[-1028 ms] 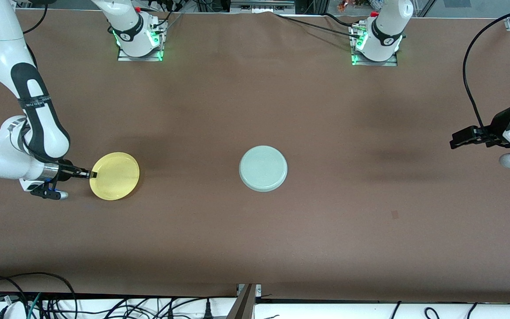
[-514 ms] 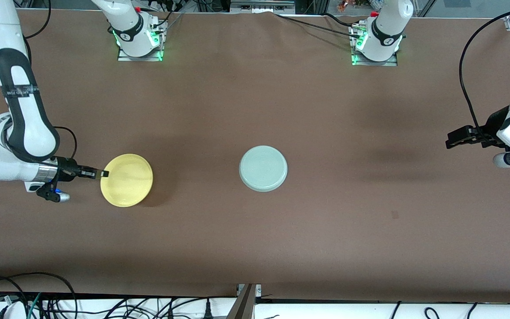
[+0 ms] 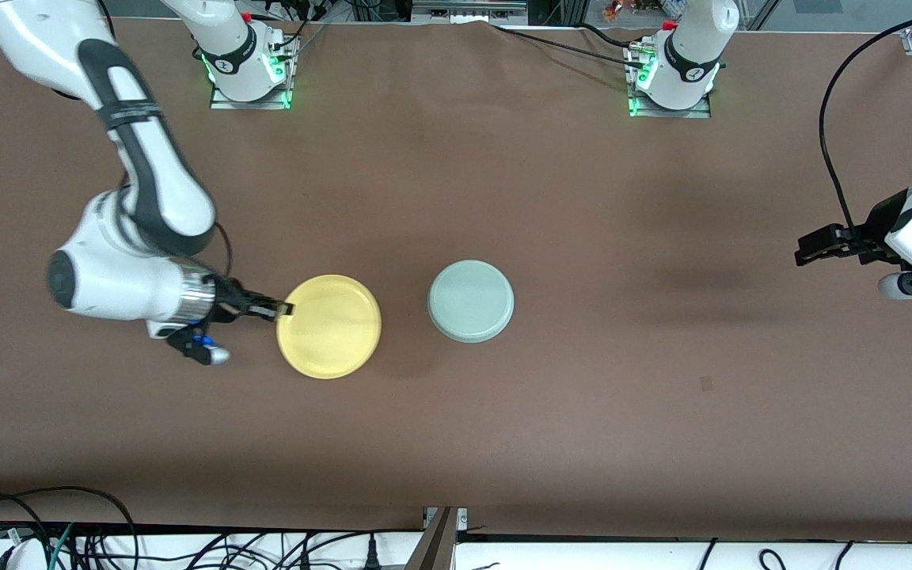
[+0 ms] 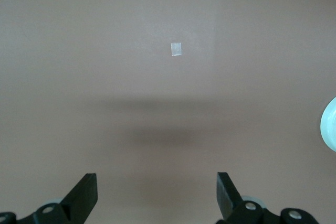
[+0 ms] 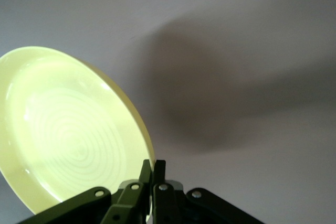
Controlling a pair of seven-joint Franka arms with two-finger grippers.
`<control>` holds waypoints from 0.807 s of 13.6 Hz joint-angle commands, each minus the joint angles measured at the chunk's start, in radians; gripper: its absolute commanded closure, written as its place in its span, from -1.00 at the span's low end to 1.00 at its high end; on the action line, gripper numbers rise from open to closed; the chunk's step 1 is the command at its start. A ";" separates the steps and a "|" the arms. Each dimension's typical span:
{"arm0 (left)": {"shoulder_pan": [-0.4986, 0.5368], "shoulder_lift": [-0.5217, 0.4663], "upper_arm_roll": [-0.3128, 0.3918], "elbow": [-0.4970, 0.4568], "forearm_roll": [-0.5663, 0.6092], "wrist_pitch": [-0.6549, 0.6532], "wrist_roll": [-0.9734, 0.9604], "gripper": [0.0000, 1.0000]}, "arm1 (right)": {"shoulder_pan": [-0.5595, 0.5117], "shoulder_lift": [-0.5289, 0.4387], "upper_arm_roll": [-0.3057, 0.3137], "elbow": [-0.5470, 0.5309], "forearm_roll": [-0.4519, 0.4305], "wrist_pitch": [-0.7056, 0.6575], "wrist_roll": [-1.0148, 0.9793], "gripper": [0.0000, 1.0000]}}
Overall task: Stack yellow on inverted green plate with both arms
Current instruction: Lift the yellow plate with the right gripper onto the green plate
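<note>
Yellow (image 3: 331,326) carried closer beside green plate (image 3: 471,301), rim pinched by right tool (image 3: 280,310)

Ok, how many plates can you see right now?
2. The yellow plate is held at its rim by the right gripper, up over the table. The green plate lies inverted mid-table, beside it.

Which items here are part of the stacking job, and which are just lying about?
In the job:
- yellow plate, gripped at its rim by the right gripper, off the table
- green plate, inverted at mid-table
- left gripper, open, waiting at its end

Lying about:
- small pale tag on the table
</note>
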 commanded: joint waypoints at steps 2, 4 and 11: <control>0.000 0.003 0.002 0.015 -0.009 -0.004 0.021 -1.00 | 0.155 0.034 -0.008 -0.004 0.004 0.170 0.182 1.00; 0.002 0.003 0.002 0.015 -0.009 -0.004 0.021 -1.00 | 0.232 0.070 -0.008 -0.004 0.004 0.285 0.273 1.00; 0.002 0.003 0.002 0.017 -0.009 -0.004 0.021 -1.00 | 0.498 0.143 -0.093 -0.070 0.007 0.516 0.384 1.00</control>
